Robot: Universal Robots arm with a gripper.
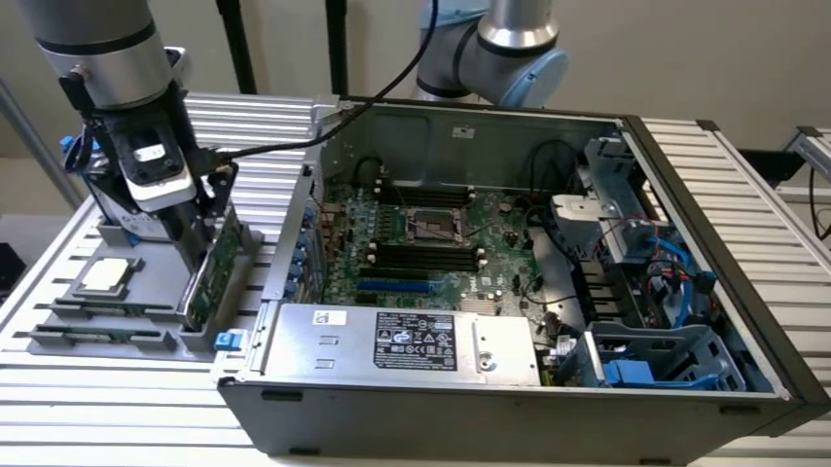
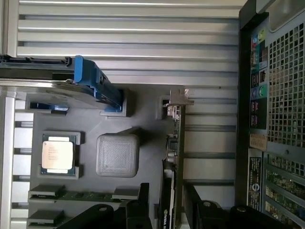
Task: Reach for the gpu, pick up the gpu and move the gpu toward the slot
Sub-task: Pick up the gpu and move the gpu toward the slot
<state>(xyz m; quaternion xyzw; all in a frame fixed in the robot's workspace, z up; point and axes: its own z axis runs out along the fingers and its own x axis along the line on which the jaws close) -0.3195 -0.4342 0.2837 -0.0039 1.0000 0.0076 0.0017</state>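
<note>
The gpu is a thin green card standing on edge in the grey holder tray, left of the open computer case in the exterior view. In the wrist view the gpu is edge-on, with its silver bracket at the far end. My gripper is lowered over the card's upper edge. It stands open, with one black finger on each side of the card, and no contact shows. The blue slot lies on the motherboard inside the case.
The tray also holds a square silver chip, memory sticks and a hard drive with blue rails. The open case has a tall wall beside the tray. A silver power supply sits near the slot.
</note>
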